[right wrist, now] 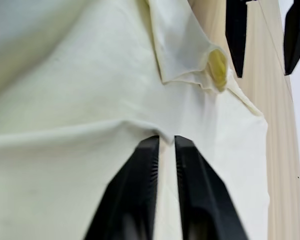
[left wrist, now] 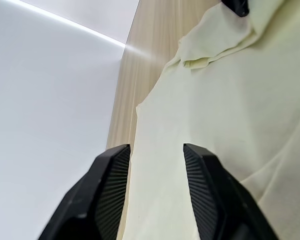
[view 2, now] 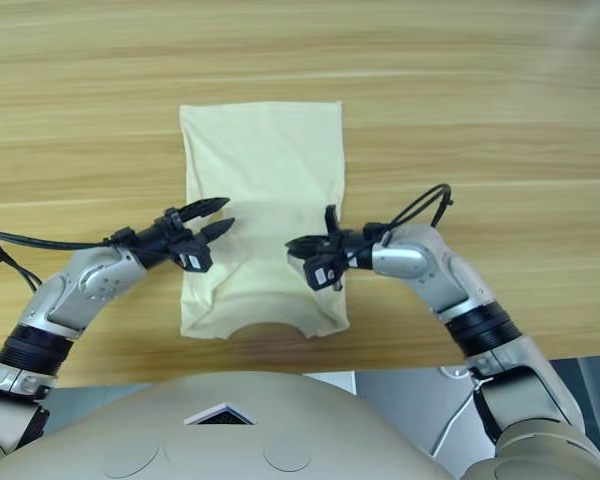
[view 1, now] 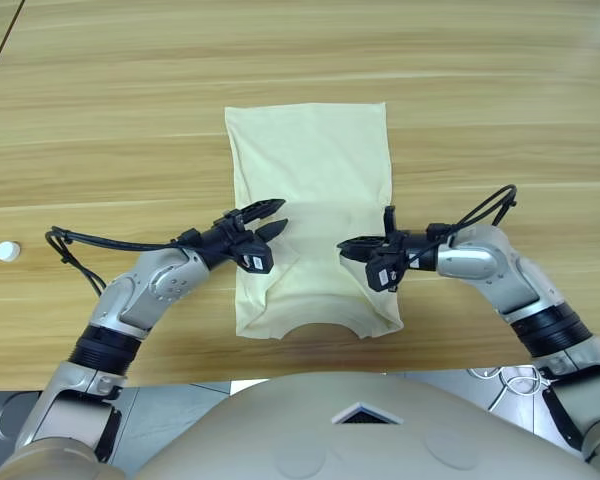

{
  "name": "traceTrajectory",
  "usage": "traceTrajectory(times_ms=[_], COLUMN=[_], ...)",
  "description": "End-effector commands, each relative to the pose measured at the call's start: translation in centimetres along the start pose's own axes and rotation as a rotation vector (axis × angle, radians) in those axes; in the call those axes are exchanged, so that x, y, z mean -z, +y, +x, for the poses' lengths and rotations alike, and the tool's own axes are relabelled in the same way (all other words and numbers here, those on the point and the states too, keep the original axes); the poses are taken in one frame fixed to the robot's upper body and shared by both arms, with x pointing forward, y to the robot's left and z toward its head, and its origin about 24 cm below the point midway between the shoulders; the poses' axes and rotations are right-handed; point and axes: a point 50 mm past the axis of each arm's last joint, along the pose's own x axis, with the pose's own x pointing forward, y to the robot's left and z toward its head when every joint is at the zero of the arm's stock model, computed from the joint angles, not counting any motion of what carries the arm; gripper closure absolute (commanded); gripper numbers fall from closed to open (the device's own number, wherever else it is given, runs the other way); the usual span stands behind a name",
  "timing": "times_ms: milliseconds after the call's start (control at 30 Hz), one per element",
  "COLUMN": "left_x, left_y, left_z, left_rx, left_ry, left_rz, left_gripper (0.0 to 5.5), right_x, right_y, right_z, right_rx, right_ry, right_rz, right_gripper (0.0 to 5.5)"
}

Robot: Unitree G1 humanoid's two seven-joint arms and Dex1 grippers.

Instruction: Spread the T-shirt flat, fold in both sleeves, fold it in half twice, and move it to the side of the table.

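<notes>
The pale yellow T-shirt (view 1: pixel 310 160) lies mid light wooden worktop (view 1: pixel 500 100), sleeves tucked in. The right tool (right wrist: pixel 165 142) is clenched on a small pucker of cloth. The left tool (view 1: pixel 270 217) hangs released over the left edge. A one-sided lift, I reckon, would skew the fold and spring the sleeves.

Light falls bright and even from above on the wooden surface (view 1: pixel 100 120), with a pale sheen across its far planks. The T-shirt (view 1: pixel 310 160) is evenly lit, and its creases carry only gentle shade. From my left wrist, a thin streak of glare crosses the washed-out white area beside the surface and ends in a bright spot on the wood's edge. My left pincer (left wrist: pixel 156 150) looms close to the lens, softly blurred. From my right wrist, my right pincer (right wrist: pixel 166 140) shows dark, and the nearest cloth is out of focus.
</notes>
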Motion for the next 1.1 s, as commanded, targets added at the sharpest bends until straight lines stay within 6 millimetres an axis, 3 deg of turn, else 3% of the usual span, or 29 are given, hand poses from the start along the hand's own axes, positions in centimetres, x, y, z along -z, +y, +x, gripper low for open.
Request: traceTrajectory(times_ms=[33,300,400,500,567,633,767,867,1100], left_x=[-0.3,-0.9,-0.6,0.4,0.5,0.3,-0.2,-1.9,-3.0], left_y=[-0.2,1.4,2.1,3.2,2.6,1.9,0.3,-1.8,-2.6], left_z=[0.0,-0.7,-2.1,-5.1,-7.5,-9.4,-11.6,-12.1,-11.5], left_rx=[0.017,-0.034,0.003,0.109,0.256,0.389,0.548,0.626,0.655], left_ry=[-0.012,-0.078,-0.059,0.046,0.084,0.111,0.155,0.068,0.001], left_rz=[-0.014,-0.094,-0.090,-0.024,-0.036,-0.070,-0.114,-0.179,-0.212], left_gripper=[3.50,3.50,3.50,3.50,3.18,2.83,2.21,2.03,2.03], right_x=[-0.2,-1.5,0.2,2.0,2.3,2.3,0.7,-0.6,-1.6], right_y=[-0.1,-2.7,-3.7,-3.9,-2.2,-0.1,3.2,5.1,6.1], right_z=[0.0,-1.4,-4.6,-9.8,-12.1,-13.0,-12.9,-12.2,-10.9], right_rx=[-0.010,0.147,0.201,0.179,0.094,0.009,-0.136,-0.209,-0.257], right_ry=[-0.020,-0.117,0.014,0.232,0.315,0.353,0.288,0.206,0.125], right_rz=[0.023,0.082,0.065,0.030,0.047,0.082,0.132,0.152,0.154], right_gripper=[4.22,2.82,2.24,1.80,1.34,0.95,0.27,0.22,0.22])
